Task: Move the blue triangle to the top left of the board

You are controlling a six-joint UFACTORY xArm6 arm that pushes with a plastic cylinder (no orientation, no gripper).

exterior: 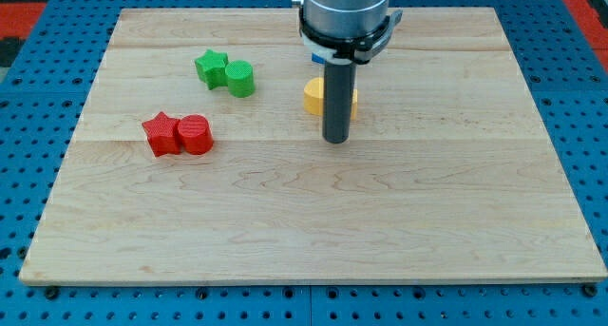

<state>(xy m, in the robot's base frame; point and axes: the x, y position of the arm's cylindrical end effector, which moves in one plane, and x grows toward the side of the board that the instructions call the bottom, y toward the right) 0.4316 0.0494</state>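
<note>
My tip rests on the wooden board a little right of its middle. A yellow block sits just behind the rod, partly hidden by it; its shape cannot be made out. A small patch of blue shows under the arm's collar, above the yellow block. It may be the blue triangle, but most of it is hidden and its shape cannot be told.
A green star and a green cylinder touch each other at the upper left. A red star and a red cylinder touch at the left. Blue pegboard surrounds the board.
</note>
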